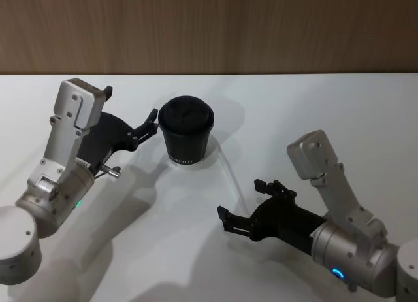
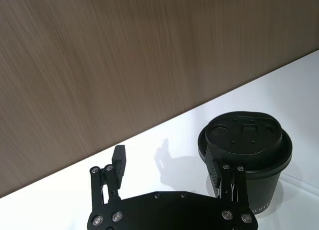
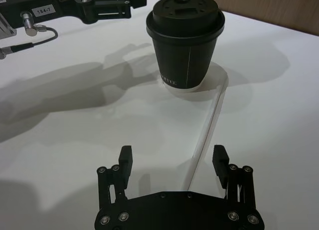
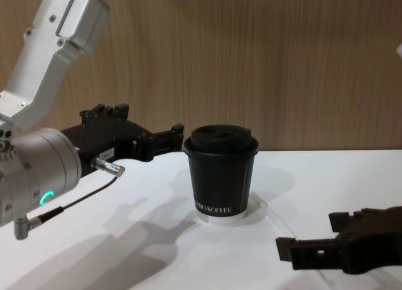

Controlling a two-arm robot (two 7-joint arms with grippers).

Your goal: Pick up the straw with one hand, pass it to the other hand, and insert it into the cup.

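No step was done yet. The straw (image 3: 209,125) lay flat on the table (image 1: 326,112), running from just beside the cup (image 1: 187,129), which stood near the far edge, toward the near edge. The right gripper (image 3: 173,155) straddled the straw's near end with its fingers open. The left gripper (image 1: 147,127) hung beside the cup, also open.

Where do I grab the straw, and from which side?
Take the straw near its end away from the cup, coming down from above and closing across it. It lies flat, its far end by the cup's base, and this end sits below the open right pincer.
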